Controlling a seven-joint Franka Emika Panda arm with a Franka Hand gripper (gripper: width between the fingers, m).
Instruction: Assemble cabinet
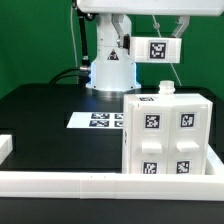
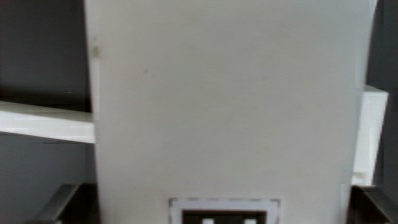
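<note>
Nearest: white rail (image 1: 60, 182). Just behind it, ext. view's right: cabinet (image 1: 168, 135), upright on black desk (image 1: 40, 115). Farther back: marker board (image 1: 95, 119), flat. Aloft at rear: end effector (image 2: 222, 203) pinching tagged white panel (image 1: 156, 48).

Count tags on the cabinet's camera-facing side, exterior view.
4 on the cabinet, in a grid: exterior view's upper-left tag, upper-right tag, lower-left tag, lower-right tag. Other sides may hide more.

Black table (image 1: 40, 128), cabinet (image 1: 165, 135), marker board (image 1: 95, 119) (flat)
</note>
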